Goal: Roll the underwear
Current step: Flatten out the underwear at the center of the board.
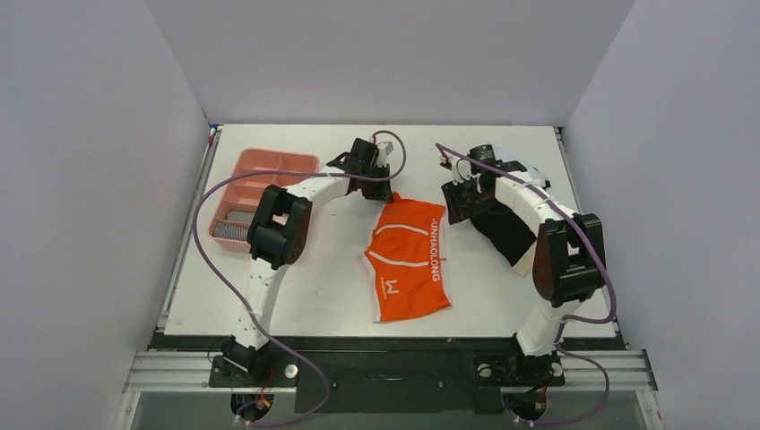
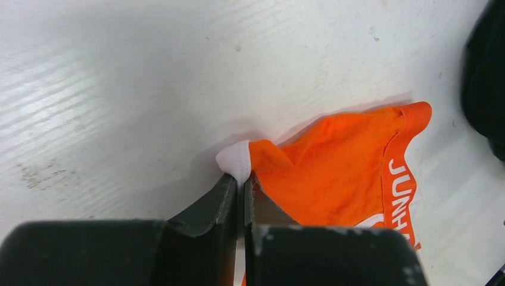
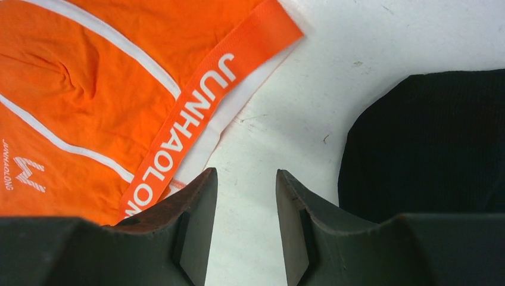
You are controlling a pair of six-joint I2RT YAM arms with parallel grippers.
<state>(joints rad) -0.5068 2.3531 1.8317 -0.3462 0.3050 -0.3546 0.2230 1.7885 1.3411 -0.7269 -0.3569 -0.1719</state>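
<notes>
Rolling barely begun: orange underwear (image 1: 408,260) lies flat mid-table (image 1: 296,296) w/ left gripper (image 2: 244,185) pinched tight on its far white-edged corner, right gripper (image 3: 245,179) half-spread & empty btwn it & black underwear (image 3: 429,143), both garments unrolled.

A flat white table (image 1: 314,287), faintly scuffed and scratched, carries four things, one a pale grey-blue cloth at the far right. A pink plastic tray with compartments (image 1: 278,152) sits at the far left, with something grey in its nearest compartment. The bright orange cloth underwear with white stripes (image 1: 408,260) lies spread out in the middle, its lettered waistband along the right side. The black cloth underwear (image 1: 502,235) lies to its right, not touching it, with a strip of bare table between them.
</notes>
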